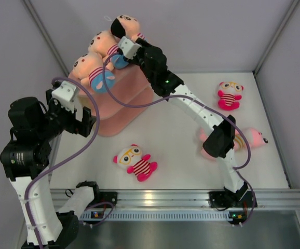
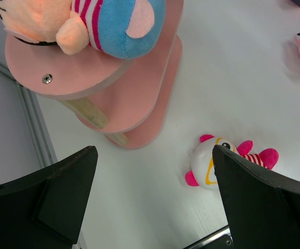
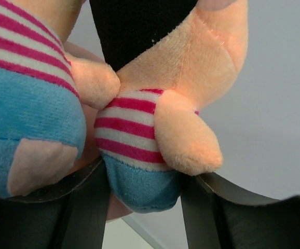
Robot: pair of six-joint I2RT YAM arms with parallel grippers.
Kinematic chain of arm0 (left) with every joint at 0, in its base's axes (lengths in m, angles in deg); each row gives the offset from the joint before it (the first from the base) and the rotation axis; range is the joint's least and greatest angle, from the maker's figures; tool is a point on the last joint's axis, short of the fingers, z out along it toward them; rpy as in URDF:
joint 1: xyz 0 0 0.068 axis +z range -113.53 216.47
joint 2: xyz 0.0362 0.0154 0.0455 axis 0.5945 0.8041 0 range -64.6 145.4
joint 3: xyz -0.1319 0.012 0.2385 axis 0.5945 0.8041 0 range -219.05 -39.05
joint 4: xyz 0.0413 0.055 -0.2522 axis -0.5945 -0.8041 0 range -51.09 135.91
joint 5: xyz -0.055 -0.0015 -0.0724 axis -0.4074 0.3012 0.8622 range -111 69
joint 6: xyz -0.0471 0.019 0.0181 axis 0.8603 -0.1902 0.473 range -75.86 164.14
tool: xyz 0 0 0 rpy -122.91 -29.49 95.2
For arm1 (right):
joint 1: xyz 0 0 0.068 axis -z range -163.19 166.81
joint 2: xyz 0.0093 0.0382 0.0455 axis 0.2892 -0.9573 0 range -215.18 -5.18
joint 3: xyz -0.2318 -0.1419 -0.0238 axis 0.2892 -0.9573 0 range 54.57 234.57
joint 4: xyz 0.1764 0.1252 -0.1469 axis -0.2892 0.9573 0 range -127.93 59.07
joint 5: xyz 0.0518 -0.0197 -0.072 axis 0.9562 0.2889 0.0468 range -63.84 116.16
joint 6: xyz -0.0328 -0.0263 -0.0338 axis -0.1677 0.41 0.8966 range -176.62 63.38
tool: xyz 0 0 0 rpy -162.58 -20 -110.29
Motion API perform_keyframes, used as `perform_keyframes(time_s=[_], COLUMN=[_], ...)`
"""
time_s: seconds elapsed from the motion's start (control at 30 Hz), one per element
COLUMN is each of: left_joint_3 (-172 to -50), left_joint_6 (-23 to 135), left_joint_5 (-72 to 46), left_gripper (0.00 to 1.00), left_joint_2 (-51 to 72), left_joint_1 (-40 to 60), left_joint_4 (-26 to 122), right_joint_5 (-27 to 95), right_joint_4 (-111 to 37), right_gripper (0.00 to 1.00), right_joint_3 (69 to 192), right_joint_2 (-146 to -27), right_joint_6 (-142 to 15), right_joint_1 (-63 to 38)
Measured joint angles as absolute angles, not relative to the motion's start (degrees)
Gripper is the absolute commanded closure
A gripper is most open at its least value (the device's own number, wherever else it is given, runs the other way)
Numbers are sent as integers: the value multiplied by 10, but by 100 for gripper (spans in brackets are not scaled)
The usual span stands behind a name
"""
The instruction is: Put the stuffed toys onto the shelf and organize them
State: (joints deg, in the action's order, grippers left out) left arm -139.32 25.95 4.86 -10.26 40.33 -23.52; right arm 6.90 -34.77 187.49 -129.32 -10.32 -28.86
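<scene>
The pink shelf stands at the back left. Three peach-headed stuffed toys lie on its top board: one in front, one in the middle, one at the back. My right gripper is shut on the back toy's blue bottom, held at the top board beside the middle toy. My left gripper is open and empty, just left of the shelf's lower boards. A white-faced toy with glasses lies on the table, also in the left wrist view.
A second white-faced toy with glasses sits at the back right. A pink toy lies at the right, partly hidden behind my right arm's elbow. Grey walls enclose the table at the back and both sides.
</scene>
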Motion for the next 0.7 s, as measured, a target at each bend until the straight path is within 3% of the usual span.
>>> perform_keyframes(time_s=[0.17,0.27,0.3,0.33,0.6,0.7], left_joint_3=[-1393,-1393,-1392,-1391,-1391,-1391], left_joint_6=[259,259,259,259,259,261], left_joint_5=[49,49,49,49,49,51], left_gripper=[2,1,1,1,1,2], left_joint_2=[-103,-103,-103,-103,-103,-102], left_joint_1=[403,403,403,403,403,403], left_joint_4=[-235,-235,-235,-235,-235,-235], right_joint_5=[83,94,98,101,103,92], right_joint_4=[-344,-340,-340,-340,-347,-348], right_gripper=[53,65,75,79,99,100], right_joint_3=[1875,1875,1875,1875,1853,1843], right_joint_2=[-1292,-1292,-1292,-1292,-1271,-1259], right_joint_6=[-121,-137,-144,-150,-193,-196], right_joint_1=[-284,-279,-276,-274,-263,-260])
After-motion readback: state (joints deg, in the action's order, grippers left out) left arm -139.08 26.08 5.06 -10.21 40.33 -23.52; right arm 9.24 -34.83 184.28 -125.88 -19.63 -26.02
